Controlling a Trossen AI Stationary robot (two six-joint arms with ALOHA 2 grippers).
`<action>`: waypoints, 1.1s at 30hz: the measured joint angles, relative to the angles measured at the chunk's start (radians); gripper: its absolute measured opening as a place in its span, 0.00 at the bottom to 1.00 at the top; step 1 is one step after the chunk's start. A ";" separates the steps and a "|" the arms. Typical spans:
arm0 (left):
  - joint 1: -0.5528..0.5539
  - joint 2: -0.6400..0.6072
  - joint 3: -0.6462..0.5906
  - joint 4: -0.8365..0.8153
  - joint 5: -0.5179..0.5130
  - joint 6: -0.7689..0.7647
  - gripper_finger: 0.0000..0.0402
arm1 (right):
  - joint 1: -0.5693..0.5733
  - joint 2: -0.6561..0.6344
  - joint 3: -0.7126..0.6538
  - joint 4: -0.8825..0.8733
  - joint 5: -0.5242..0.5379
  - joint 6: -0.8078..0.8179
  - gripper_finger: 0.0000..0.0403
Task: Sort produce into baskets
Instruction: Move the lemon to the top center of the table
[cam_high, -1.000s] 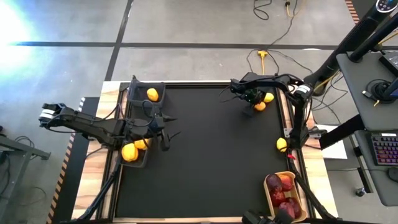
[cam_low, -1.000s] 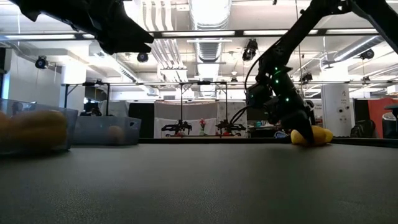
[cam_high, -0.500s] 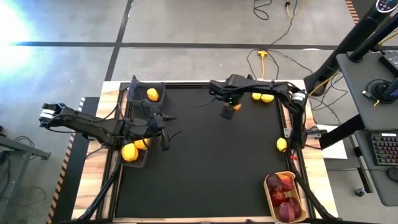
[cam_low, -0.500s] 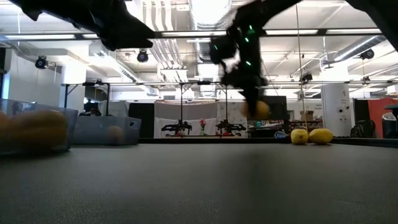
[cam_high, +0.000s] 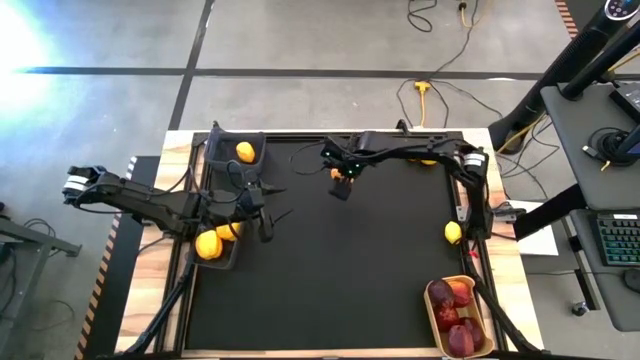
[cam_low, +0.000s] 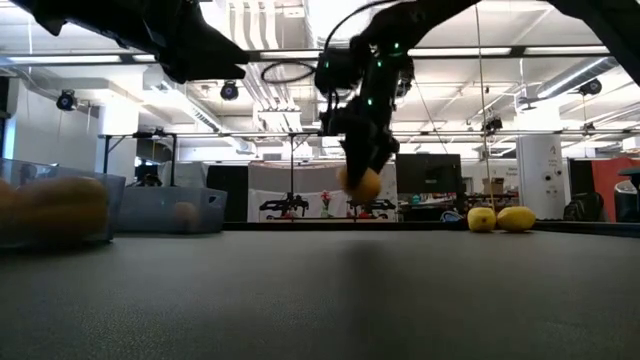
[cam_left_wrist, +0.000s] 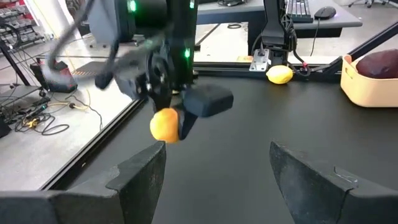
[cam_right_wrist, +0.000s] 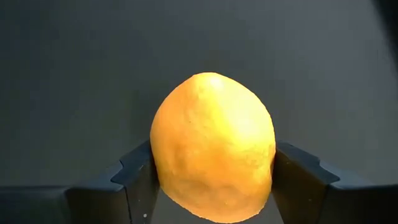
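My right gripper (cam_high: 340, 182) is over the far middle of the black mat, shut on an orange-yellow lemon (cam_right_wrist: 211, 146) that is held above the mat in the low view (cam_low: 360, 184). My left gripper (cam_high: 270, 213) is open and empty beside the near dark bin (cam_high: 214, 256), which holds two lemons (cam_high: 208, 244). The far dark bin (cam_high: 228, 141) holds one lemon (cam_high: 245, 152). Two lemons (cam_low: 482, 218) lie on the mat at the far right. One lemon (cam_high: 453, 232) lies at the right edge. The tan tray (cam_high: 432, 312) at the near right holds dark red fruits (cam_high: 448, 312). My right gripper pinches the lemon between its two fingers (cam_right_wrist: 138, 179), one on each side of its widest part (cam_right_wrist: 163, 163). The fingers come from above, pointing down. The lemon (cam_left_wrist: 165, 124) hangs at the fingertips, lifted clear of the mat.
The mat's middle and near part (cam_high: 330, 290) are bare. The right arm (cam_high: 410, 152) stretches along the mat's far edge. Wooden table borders and cables lie around the mat.
My right gripper has lifted the orange-yellow lemon from the far right corner, where two lemons stay behind. It has carried it toward the table's left edge along the far side, clear of the mat.
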 joint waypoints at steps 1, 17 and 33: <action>0.000 0.000 -0.001 0.000 0.000 0.000 0.67 | 0.000 0.010 -0.008 0.005 -0.002 0.012 0.61; 0.000 0.026 -0.003 0.006 0.001 0.003 0.67 | 0.033 0.123 -0.028 -0.046 -0.042 0.035 0.71; 0.000 0.048 -0.015 0.046 0.000 -0.022 0.67 | 0.035 -0.026 0.040 -0.256 -0.007 0.107 0.93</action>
